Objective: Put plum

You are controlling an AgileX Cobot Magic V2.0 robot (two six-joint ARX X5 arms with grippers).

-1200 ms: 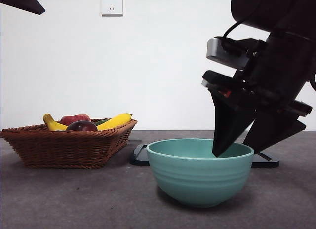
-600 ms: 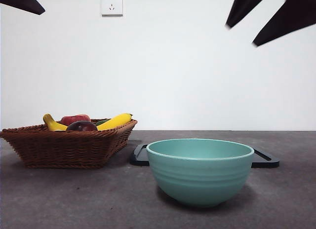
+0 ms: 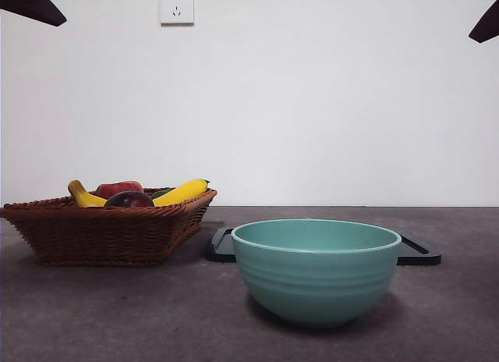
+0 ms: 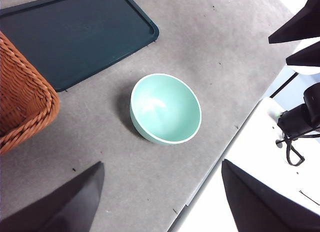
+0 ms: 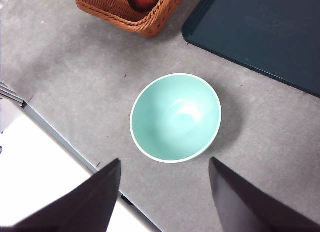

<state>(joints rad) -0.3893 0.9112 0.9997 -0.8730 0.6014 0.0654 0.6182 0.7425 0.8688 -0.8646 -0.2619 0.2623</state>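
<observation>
One grey table (image 3: 93, 315) carries everything. On its left stands one brown wicker basket (image 3: 109, 229) holding fruit. Behind the bowl lies one flat dark tray (image 3: 417, 253), its ends showing on either side. One empty teal bowl (image 3: 316, 268) sits near the front, right of the basket and apart from it.

In the basket the front view shows two yellow banana (image 3: 181, 192) pieces, one at the left end and one toward the right, one red apple (image 3: 118, 188) between them, and one plum (image 3: 129, 199), dark maroon, just in front of the apple near the basket's front rim. A sliver of something green shows beside the right banana; what it is cannot be told.

One white wall socket (image 3: 176, 5) sits high on the back wall.

The left gripper (image 4: 160, 192) hangs high above the table, jaws spread wide, holding nothing. The right gripper (image 5: 165, 192) is likewise high, off to the right of the bowl, jaws wide apart and empty.
</observation>
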